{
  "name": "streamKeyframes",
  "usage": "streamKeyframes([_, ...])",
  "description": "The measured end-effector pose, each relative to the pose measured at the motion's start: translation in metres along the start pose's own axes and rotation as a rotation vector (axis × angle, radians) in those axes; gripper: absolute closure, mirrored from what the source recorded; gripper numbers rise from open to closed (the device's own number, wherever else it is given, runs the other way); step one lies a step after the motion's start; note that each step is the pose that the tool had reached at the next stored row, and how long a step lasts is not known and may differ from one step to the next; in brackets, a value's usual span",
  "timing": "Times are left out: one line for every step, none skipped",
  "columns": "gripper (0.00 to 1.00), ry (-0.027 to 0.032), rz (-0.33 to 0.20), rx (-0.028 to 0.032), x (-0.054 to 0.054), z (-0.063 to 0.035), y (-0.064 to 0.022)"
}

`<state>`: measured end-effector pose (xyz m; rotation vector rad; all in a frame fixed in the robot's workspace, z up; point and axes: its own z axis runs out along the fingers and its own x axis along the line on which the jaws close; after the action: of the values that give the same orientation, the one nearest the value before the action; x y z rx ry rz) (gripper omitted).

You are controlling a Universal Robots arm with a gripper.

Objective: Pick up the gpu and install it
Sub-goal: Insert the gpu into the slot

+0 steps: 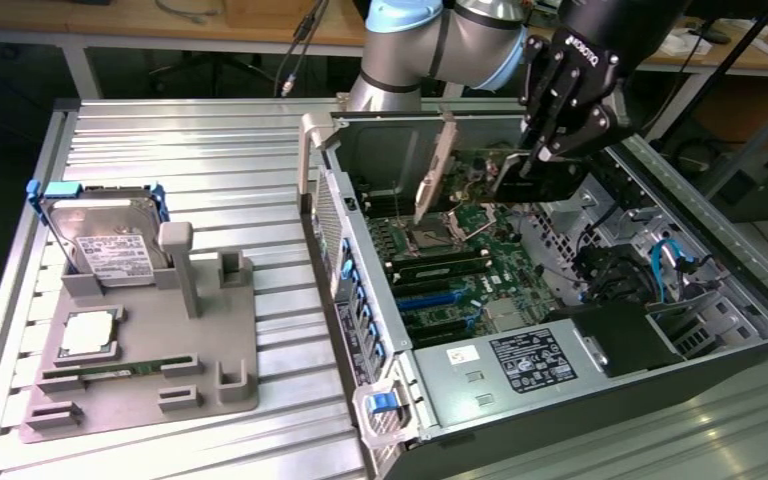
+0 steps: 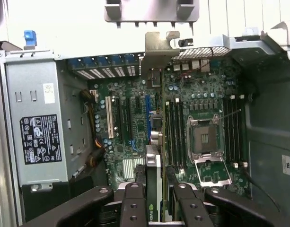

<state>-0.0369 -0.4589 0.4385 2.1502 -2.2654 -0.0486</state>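
The gpu (image 1: 480, 172) hangs on edge above the open computer case (image 1: 704, 250), held above the motherboard (image 1: 444, 255). Its silver end bracket (image 1: 434, 165) points toward the case's rear wall. My gripper (image 1: 542, 160) is shut on the card's far end. In the wrist view the gpu (image 2: 154, 163) appears edge-on between my two black fingers (image 2: 133, 205), and its bracket (image 2: 159, 47) reaches toward the slot openings. The card sits over the expansion slots (image 2: 128, 118), beside the CPU socket (image 2: 204, 137); it touches no slot yet.
A grey fixture (image 1: 211, 350) at the exterior view's left holds a hard drive in a blue frame (image 1: 104, 235), a CPU (image 1: 88, 332) and a RAM stick (image 1: 107, 373). The power supply (image 1: 518, 362) fills the case's near corner. Cables (image 1: 671, 265) lie by the drive bays.
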Motion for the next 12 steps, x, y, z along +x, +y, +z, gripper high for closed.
streamKeyframes([0.73,0.0007,-0.018,-0.0001,0.0000,0.0000,0.0000])
streamKeyframes([0.73,0.0015,-0.043,-0.0003,0.0000,0.0001,0.0000])
streamKeyframes([0.73,0.0023,-0.067,-0.0005,0.0000,0.0001,0.0000])
streamKeyframes([0.73,0.0031,-0.087,-0.0007,0.0000,0.0001,0.0000])
streamKeyframes([0.73,0.0036,-0.101,-0.0008,0.0000,0.0001,0.0000])
streamKeyframes([0.73,0.0038,-0.102,-0.0008,0.0000,0.0000,0.0000])
streamKeyframes([0.73,0.0038,-0.103,-0.0009,0.0000,0.0001,0.0000])
streamKeyframes([0.73,0.0037,-0.103,-0.0004,0.0000,0.0001,0.0000])
streamKeyframes([0.73,0.0035,-0.103,0.0003,0.0000,0.0005,0.0000])
streamKeyframes([0.73,0.0034,-0.102,0.0019,-0.0001,0.0014,-0.0001])
streamKeyframes([0.73,0.0032,-0.091,0.0021,0.0000,0.0024,-0.0001])
streamKeyframes([0.73,0.0026,-0.075,0.0023,0.0001,0.0039,-0.0001])
